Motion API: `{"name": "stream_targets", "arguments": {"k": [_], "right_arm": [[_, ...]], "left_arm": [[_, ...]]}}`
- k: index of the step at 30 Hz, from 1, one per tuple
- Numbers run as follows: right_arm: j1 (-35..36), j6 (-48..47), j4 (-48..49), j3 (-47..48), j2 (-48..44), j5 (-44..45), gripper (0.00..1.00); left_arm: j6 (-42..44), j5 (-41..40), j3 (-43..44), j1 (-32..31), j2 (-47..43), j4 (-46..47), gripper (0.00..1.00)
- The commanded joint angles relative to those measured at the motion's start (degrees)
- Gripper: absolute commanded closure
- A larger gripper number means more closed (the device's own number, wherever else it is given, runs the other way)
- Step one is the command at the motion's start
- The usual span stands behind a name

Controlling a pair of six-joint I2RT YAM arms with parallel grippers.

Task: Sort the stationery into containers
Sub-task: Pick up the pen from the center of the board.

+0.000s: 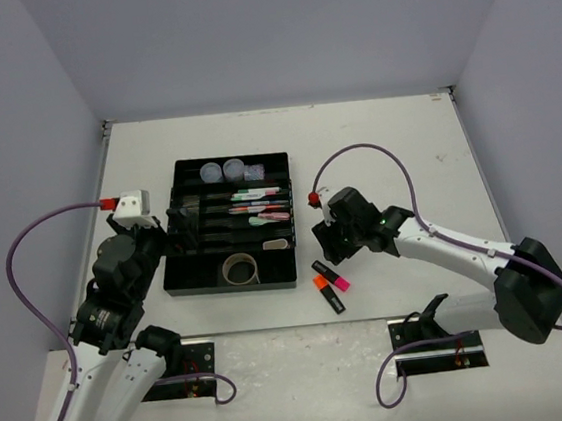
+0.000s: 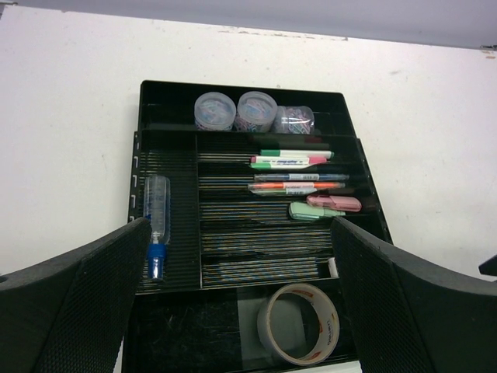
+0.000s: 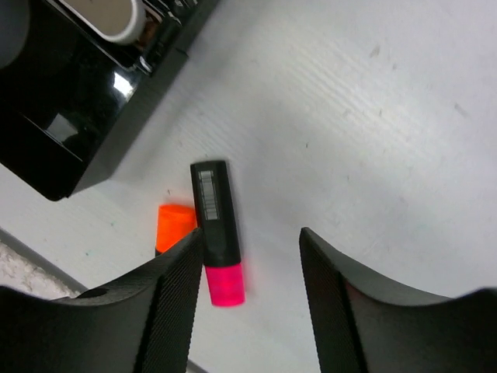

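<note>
One pink highlighter (image 3: 211,225) and one orange highlighter (image 3: 175,225) lie side by side, lower left in the right wrist view. The pink one is just beside the right gripper (image 3: 250,237), its fingers apart and empty. The left gripper (image 2: 241,225) is wide apart too.

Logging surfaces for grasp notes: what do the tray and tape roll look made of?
Tray: probably hard plastic, glossy black; sharp light reflections on its wall. Tape roll: seemingly greyish tape on a pale core; faint sheen along its edge.
</note>
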Motion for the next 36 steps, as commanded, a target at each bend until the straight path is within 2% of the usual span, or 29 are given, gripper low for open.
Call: {"name": "stream_targets", "arguments": {"k": [1, 3, 10, 23, 36], "right_arm": [[1.4, 6.8, -1.4, 1.4, 0.6, 0.9, 0.49], [1.6, 8.5, -2.5, 2.3, 3.0, 2.0, 0.52], [1.6, 11.9, -2.8, 1.8, 7.8, 1.8, 0.54], [4.8, 15.7, -4.9, 2.3, 12.5, 2.4, 0.56], [5.8, 18.1, -7.0, 3.5, 15.7, 7.1, 0.6]], "left_arm": [[0.6, -0.6, -0.1, 0.7, 0.5, 1.8, 0.0], [0.6, -0.4, 0.0, 0.7, 0.7, 1.9, 0.0], [0.7, 0.0, -0.1, 0.8, 0.9, 1.9, 0.0], [0.8, 0.7, -0.1, 0.9, 1.1, 2.0, 0.0], [0.9, 1.1, -0.1, 0.8, 1.3, 2.2, 0.0]]}}
